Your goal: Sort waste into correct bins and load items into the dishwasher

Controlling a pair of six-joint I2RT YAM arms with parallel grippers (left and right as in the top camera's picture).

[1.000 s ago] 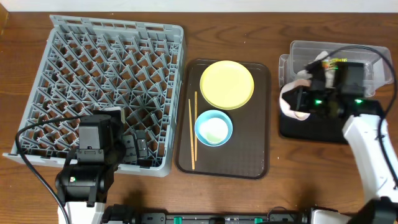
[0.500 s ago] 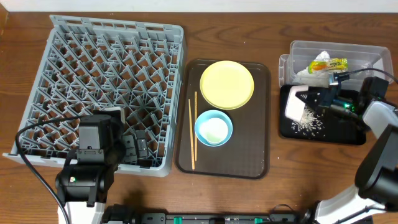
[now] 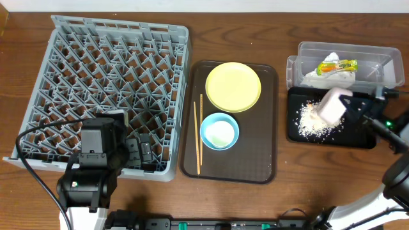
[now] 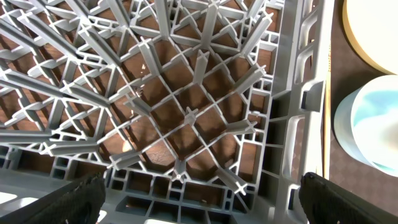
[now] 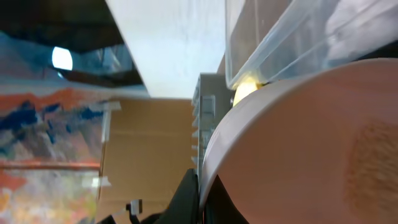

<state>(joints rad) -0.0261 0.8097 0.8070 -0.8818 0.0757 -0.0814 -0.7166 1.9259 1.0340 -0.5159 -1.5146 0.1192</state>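
Observation:
My right gripper [image 3: 350,105] is shut on the rim of the white bowl [image 3: 331,105] and holds it tipped on its side over the black tray [image 3: 332,139]. Rice scraps [image 3: 312,118] lie on that tray. The clear tub [image 3: 377,54] behind holds the snack wrapper [image 3: 337,65] and tissue [image 3: 319,78]. In the right wrist view the fingers [image 5: 202,193] pinch the bowl's edge [image 5: 298,143]. The yellow plate [image 3: 233,86], light blue bowl [image 3: 219,131] and chopsticks [image 3: 199,134] lie on the brown tray. My left gripper [image 3: 139,153] is open and empty over the grey rack's [image 3: 96,64] front right corner. No separate cup shows.
The brown serving tray [image 3: 255,153] sits between the rack and the bins. The left wrist view shows the open jaws [image 4: 199,199] above rack pegs [image 4: 186,112], with the blue bowl [image 4: 373,124] and the plate's edge [image 4: 373,31] at right.
My right gripper has carried the tipped white bowl rightward over the black tray, and the rice now lies in a larger pile on the tray. The left arm has not moved.

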